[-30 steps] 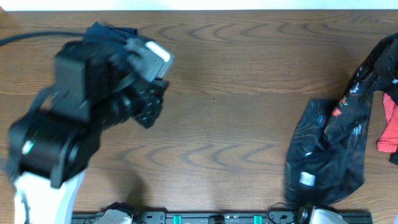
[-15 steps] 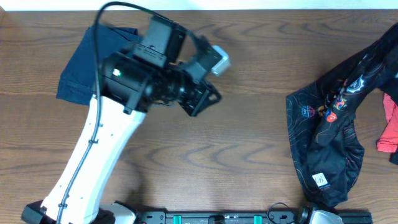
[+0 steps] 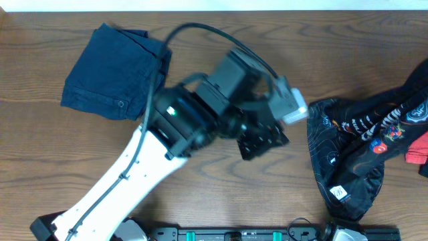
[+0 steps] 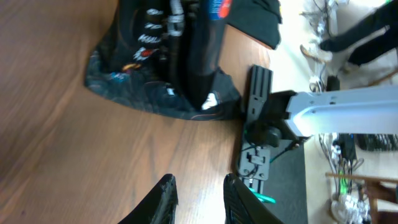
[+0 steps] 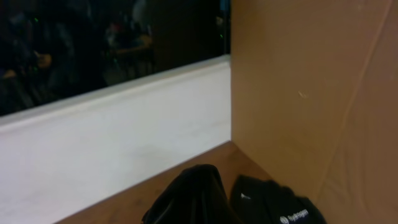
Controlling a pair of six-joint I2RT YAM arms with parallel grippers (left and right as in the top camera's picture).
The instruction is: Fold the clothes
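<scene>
Currently, the black short-sleeved sports jersey (image 3: 348, 167) with thin orange contour lines is being presented directly ahead of the left gripper (image 4: 199, 199), apart from its fingertips, with bare brown wooden table (image 3: 267, 201) showing between them. The garment's long axis is being drawn obliquely away from the tool, from a bunched near hem towards a raised far end that is being carried out of the overhead view. The near hem is being offered crosswise to the line of approach.

The left gripper's jaws are being held slightly spread, and nothing is being pinched or touched between them. The right gripper (image 5: 189, 199) is being held pressed together. Dark fabric with small white lettering is being shown at its fingers, so the jersey's far end is being judged as pinched there.

A folded navy denim garment with a button (image 3: 114, 70) is being shown well behind the tool, and a red garment (image 3: 418, 147) beyond the jersey. A forward, downward reach to the near hem is being judged as the coming move.
</scene>
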